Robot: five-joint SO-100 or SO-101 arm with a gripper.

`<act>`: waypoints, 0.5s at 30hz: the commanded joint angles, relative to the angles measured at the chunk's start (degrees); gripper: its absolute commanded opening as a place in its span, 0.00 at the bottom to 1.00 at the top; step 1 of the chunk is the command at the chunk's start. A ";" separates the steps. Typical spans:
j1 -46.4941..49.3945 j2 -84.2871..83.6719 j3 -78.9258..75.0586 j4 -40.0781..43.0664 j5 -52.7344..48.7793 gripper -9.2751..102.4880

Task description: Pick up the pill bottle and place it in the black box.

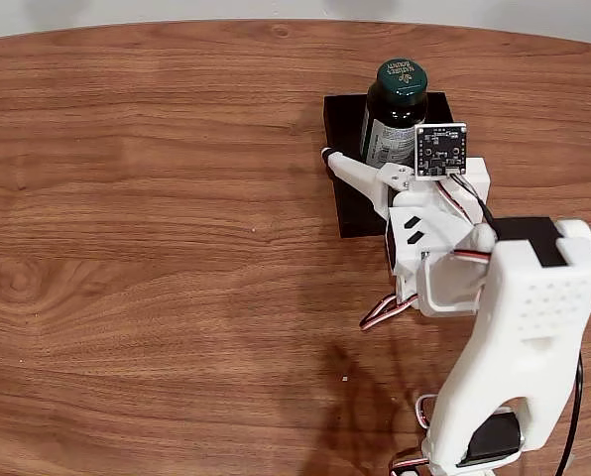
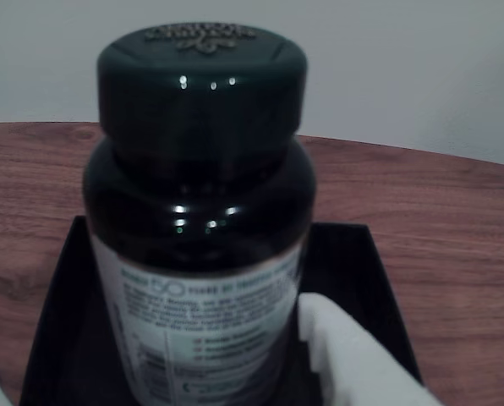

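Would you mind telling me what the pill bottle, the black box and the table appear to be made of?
Pill bottle: glossy dark green glass or plastic, judging by sharp highlights, with a pale paper label. Black box: matte, no glare; plastic or card, unclear. Table: wood or wood-look laminate, showing grain and a knot.

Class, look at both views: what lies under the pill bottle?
The black box lies under the pill bottle; its dark floor and low walls show around the bottle in the wrist view. The bottle's base is out of view, so contact with the floor cannot be seen.
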 commanded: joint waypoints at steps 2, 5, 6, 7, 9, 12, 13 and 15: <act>0.53 9.14 3.25 -0.26 0.00 0.50; 0.18 12.04 6.15 -0.26 -0.09 0.50; 0.09 13.01 7.03 -0.26 -0.09 0.50; 0.00 13.97 7.91 -0.26 -0.18 0.50; 0.00 15.73 9.49 -0.26 -0.18 0.50; 0.09 18.02 11.51 -0.18 -0.18 0.50; 0.18 18.63 12.13 -0.18 -0.09 0.50; 0.35 20.48 13.18 0.88 0.00 0.50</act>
